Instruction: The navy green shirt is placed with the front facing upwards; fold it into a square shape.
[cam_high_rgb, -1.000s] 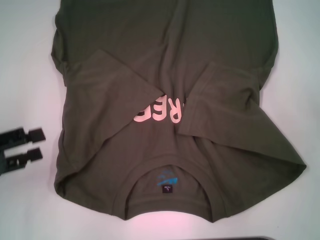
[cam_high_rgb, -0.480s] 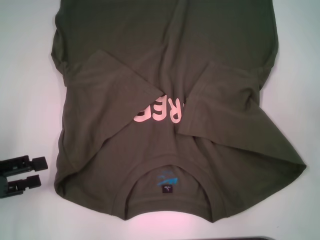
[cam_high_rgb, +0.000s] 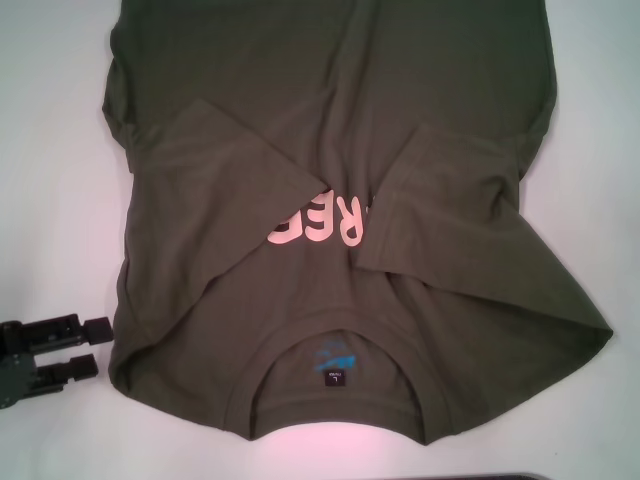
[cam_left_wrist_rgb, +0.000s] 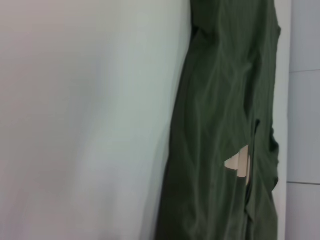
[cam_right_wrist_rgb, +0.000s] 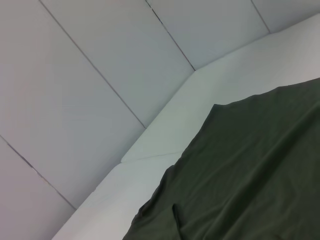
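The navy green shirt (cam_high_rgb: 330, 120) lies front up on the white table (cam_high_rgb: 50, 150), with its collar and blue neck label (cam_high_rgb: 335, 358) at the near edge. Both sleeves are folded in over the chest and partly cover the pink lettering (cam_high_rgb: 312, 228). My left gripper (cam_high_rgb: 98, 347) is low over the table just left of the shirt's near left shoulder corner, open and holding nothing. The left wrist view shows the shirt (cam_left_wrist_rgb: 220, 125) from the side, and the right wrist view shows the shirt's hem (cam_right_wrist_rgb: 250, 180). My right gripper is out of view.
A dark edge (cam_high_rgb: 500, 477) shows at the bottom of the head view. White table lies on both sides of the shirt. Grey wall panels (cam_right_wrist_rgb: 100, 60) stand behind the table's far edge.
My left gripper has moved toward the near edge and to the right, closer to the shirt's shoulder corner. The shirt has not moved.
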